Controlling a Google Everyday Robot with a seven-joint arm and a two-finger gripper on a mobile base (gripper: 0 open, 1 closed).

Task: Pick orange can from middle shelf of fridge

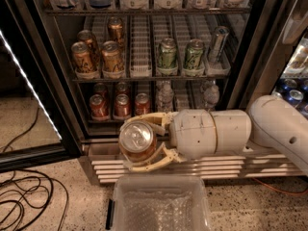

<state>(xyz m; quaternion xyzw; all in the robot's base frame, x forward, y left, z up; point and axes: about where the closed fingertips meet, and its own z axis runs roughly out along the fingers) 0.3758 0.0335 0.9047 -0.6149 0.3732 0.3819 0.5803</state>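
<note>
Speckled floor, open fridge ahead, and my hand is clamped around the orange can, its silver top facing the camera, low before the louvred base and above a clear bin. It's off the middle shelf, where other orange cans stand at left, so the pick looks done, with only the carrying away left. Most of the can's body hides behind its top and my fingers.
</note>
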